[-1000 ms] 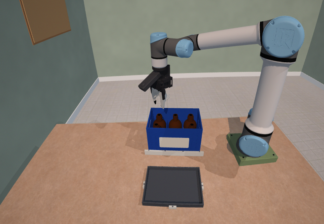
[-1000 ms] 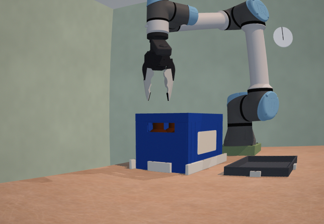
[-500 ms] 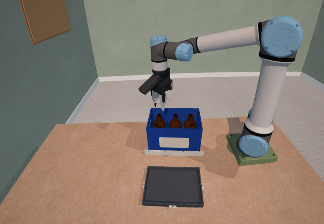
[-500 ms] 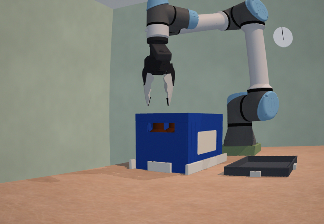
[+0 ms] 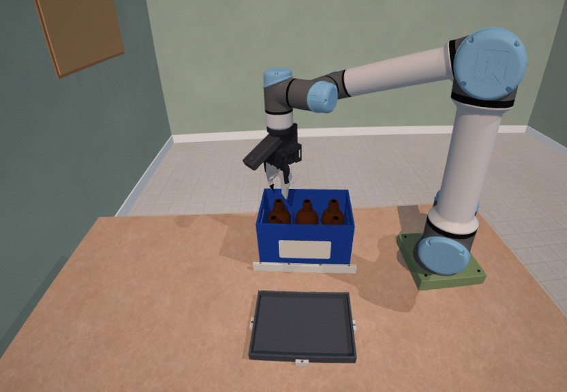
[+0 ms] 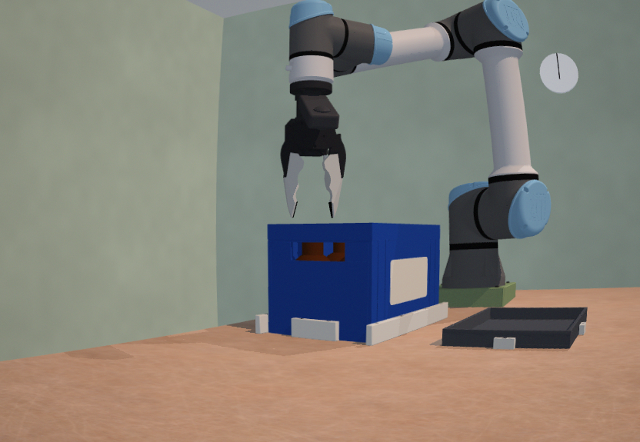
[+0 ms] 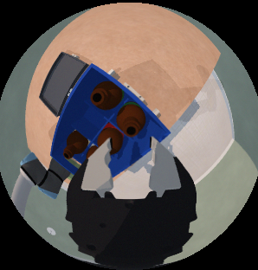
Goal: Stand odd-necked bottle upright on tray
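My gripper (image 5: 279, 192) (image 6: 312, 216) (image 7: 131, 138) is open and empty, pointing down just above the back-left part of the blue crate (image 5: 270, 248) (image 6: 320, 292). Five brown bottles stand in the crate: back left (image 5: 279, 215) (image 7: 132, 117), back middle (image 5: 307, 216), back right (image 5: 332, 216), front left (image 5: 273, 219) (image 7: 108, 93) and front right (image 5: 336, 219) (image 7: 77, 143). The front middle compartment holds none. The left finger covers part of the back middle bottle in the wrist view. I cannot tell which neck differs. The dark tray (image 5: 302, 323) (image 6: 532, 324) (image 7: 64, 82) holds nothing.
White strips (image 5: 304, 267) (image 6: 315, 328) border the crate's foot, and small white blocks (image 5: 301, 362) (image 6: 504, 343) sit at the tray's sides. The crate's walls rise around the bottles. The arm's base stands on a green plate (image 5: 450, 280) (image 6: 470, 297) right of the crate.
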Controlling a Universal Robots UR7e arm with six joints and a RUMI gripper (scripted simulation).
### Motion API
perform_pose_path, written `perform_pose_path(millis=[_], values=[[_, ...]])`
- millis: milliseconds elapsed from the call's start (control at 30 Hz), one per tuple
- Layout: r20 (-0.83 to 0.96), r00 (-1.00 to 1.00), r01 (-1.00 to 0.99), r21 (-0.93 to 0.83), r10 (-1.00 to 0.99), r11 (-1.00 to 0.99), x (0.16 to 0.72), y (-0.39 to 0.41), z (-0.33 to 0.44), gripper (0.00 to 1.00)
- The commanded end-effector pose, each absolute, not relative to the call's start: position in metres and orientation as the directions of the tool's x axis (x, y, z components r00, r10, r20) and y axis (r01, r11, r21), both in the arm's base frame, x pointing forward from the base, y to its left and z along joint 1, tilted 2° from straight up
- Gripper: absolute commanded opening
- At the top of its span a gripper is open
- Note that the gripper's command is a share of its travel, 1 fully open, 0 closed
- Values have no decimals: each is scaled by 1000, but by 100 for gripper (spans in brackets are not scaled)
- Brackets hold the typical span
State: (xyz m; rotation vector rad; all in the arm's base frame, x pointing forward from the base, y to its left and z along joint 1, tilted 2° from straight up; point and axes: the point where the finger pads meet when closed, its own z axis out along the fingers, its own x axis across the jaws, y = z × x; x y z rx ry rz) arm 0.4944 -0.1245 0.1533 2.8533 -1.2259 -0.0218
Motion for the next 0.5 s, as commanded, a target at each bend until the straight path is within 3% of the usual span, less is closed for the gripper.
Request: perform_pose_path(millis=[0,467], values=[[3,688,-725,38,-725,-688,495,-125,150,38],[3,688,-725,38,-725,-688,495,-125,149,38]])
